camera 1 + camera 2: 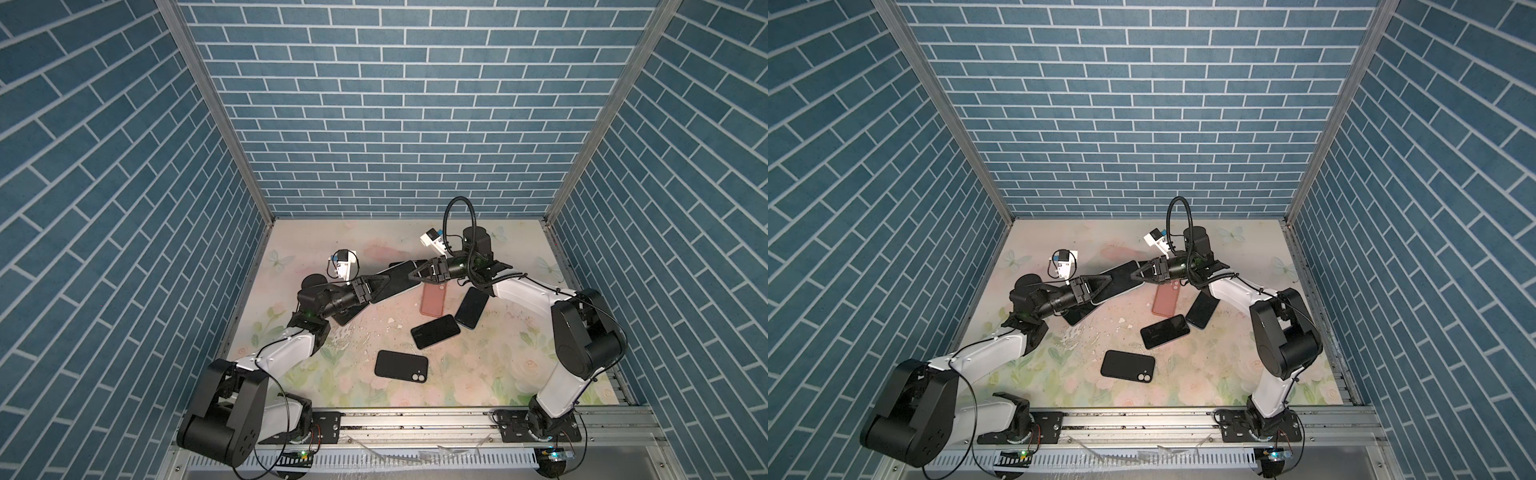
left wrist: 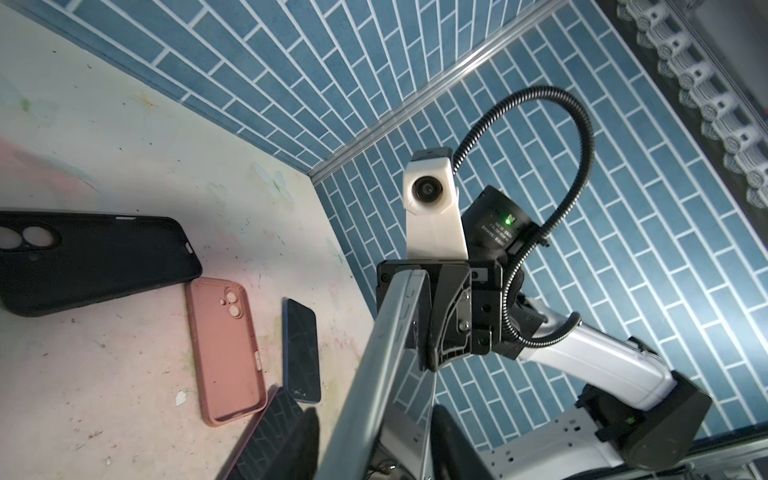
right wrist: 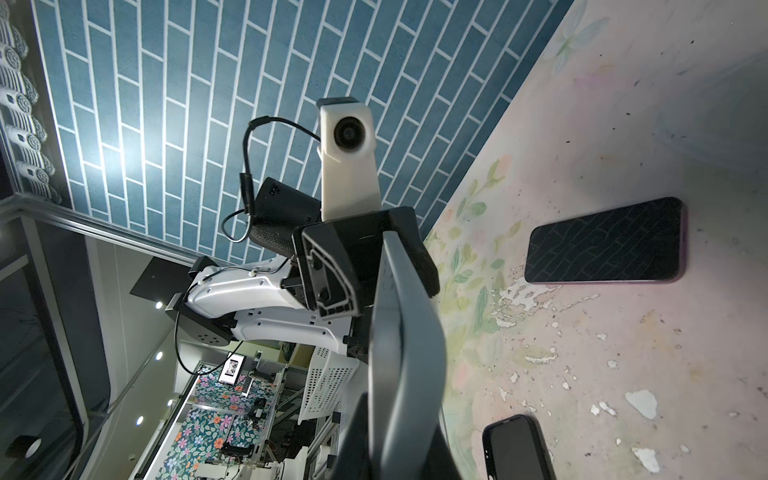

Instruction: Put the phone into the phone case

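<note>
Closing on the phone (image 1: 398, 274), left gripper (image 1: 380, 286) faces right gripper (image 1: 415, 275).

A: The rim of the raised phone (image 2: 388, 345)?
B: Smooth matt grey, metal by its look.
A: And the cases?
B: The pink case (image 2: 224, 353) is matt, rubbery-looking and dusty; the black case (image 2: 104, 266) matt too.
A: The table (image 3: 623, 124)?
B: Printed cover, scuffed and flaking. The lying phone (image 3: 606, 241) has a glossy glass screen.
</note>
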`<action>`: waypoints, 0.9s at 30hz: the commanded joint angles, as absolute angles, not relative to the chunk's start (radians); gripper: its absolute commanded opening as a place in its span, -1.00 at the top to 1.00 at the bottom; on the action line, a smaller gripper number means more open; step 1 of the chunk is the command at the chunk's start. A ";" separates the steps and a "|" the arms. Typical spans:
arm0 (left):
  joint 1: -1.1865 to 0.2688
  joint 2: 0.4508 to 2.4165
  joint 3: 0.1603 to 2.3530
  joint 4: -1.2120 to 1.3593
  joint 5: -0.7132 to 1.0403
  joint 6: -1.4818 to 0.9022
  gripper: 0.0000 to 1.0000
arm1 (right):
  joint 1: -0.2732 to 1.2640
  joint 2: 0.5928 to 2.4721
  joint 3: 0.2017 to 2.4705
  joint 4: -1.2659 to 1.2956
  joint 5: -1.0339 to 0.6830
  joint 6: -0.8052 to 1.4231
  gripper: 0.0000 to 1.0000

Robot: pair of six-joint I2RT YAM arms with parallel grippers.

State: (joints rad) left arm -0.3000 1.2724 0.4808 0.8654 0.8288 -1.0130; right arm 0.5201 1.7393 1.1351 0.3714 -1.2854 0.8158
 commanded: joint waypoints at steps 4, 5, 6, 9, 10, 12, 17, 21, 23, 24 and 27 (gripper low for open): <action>-0.325 1.320 0.456 1.103 0.854 -1.095 0.54 | 0.530 1.764 1.113 0.441 -1.278 0.852 1.00; -0.326 1.322 0.452 1.114 0.850 -1.095 0.57 | 0.529 1.764 1.110 0.440 -1.276 0.850 1.00; -0.327 1.323 0.449 1.121 0.848 -1.095 0.61 | 0.528 1.764 1.109 0.440 -1.274 0.850 1.00; -0.327 1.310 0.443 1.107 0.845 -1.095 0.78 | 0.519 1.762 1.107 0.439 -1.259 0.841 0.93; -0.327 1.302 0.444 1.092 0.844 -1.089 0.80 | 0.514 1.759 1.106 0.440 -1.251 0.838 0.85; -0.326 1.288 0.442 1.061 0.842 -1.075 0.83 | 0.504 1.753 1.106 0.443 -1.237 0.835 0.69; -0.328 1.274 0.436 1.038 0.850 -1.070 0.91 | 0.482 1.736 1.127 0.474 -1.204 0.830 0.29; -0.341 1.284 0.440 1.063 0.860 -1.089 0.94 | 0.483 1.752 1.156 0.519 -1.203 0.858 0.20; -0.346 1.291 0.441 1.074 0.858 -1.095 0.94 | 0.484 1.766 1.164 0.567 -1.207 0.893 0.19; -0.349 1.294 0.441 1.080 0.855 -1.095 0.95 | 0.486 1.774 1.166 0.599 -1.211 0.917 0.19; -0.355 1.310 0.442 1.103 0.847 -1.118 0.95 | 0.495 1.800 1.162 0.702 -1.225 0.995 0.19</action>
